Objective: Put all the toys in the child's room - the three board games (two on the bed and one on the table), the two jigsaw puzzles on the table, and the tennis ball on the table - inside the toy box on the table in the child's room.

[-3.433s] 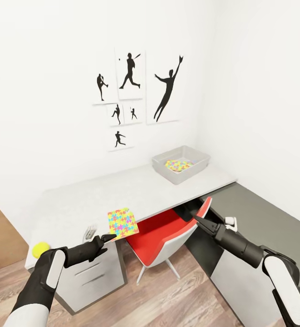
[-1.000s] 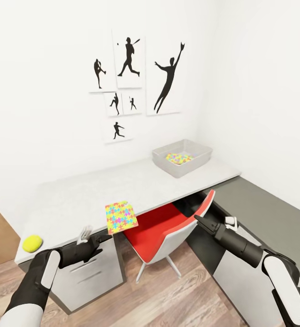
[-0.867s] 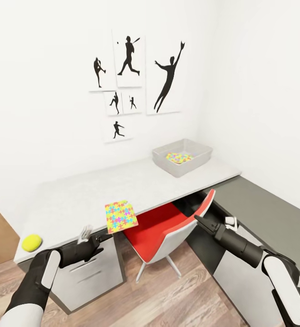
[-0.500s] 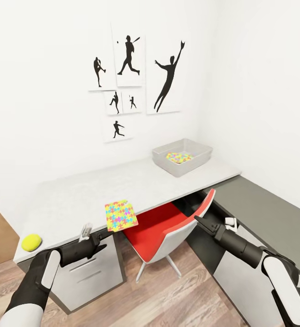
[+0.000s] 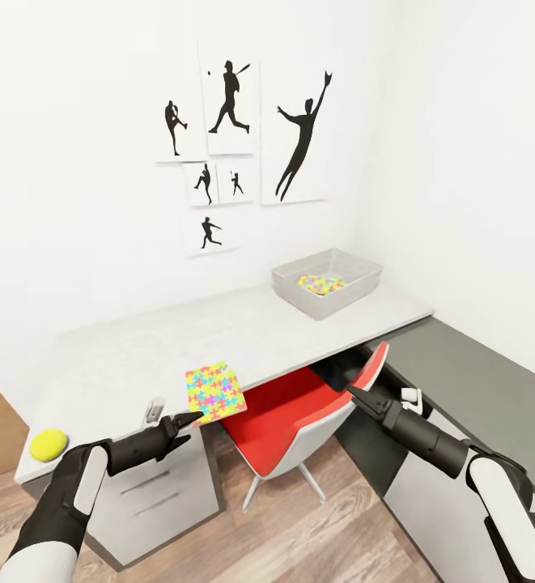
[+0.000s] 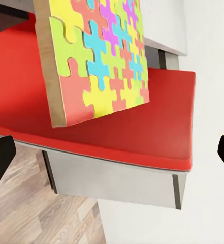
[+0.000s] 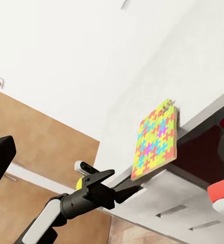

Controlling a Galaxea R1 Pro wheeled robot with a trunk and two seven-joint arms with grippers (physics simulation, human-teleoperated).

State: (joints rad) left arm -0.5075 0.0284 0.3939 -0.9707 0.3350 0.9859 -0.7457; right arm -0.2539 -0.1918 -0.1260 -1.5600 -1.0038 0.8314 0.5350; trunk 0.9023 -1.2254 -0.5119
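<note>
Table (image 5: 137, 356) spans my view, toy box (image 5: 363, 283) at its far right holding one jigsaw. Second jigsaw puzzle (image 5: 214, 392) overhangs the front edge above the red chair (image 5: 287, 409), just past my left gripper (image 5: 193, 419), jaws wide, not gripping. Right gripper (image 5: 353, 393) outstretched, low; can't tell its state. Tennis ball (image 5: 48, 444) far left.

Left arm: extended forward and low, black forearm roughly level, white upper segment near the shoulder. Left gripper (image 5: 188, 421) points forward with its jaws spread apart; both dark fingertips (image 6: 0, 157) sit at opposite edges of the left wrist view. Right arm: reaches forward and inward from the right side, forearm angled slightly upward. Right gripper (image 5: 353, 393) tapers to a narrow point; whether its jaws are parted cannot be told
</note>
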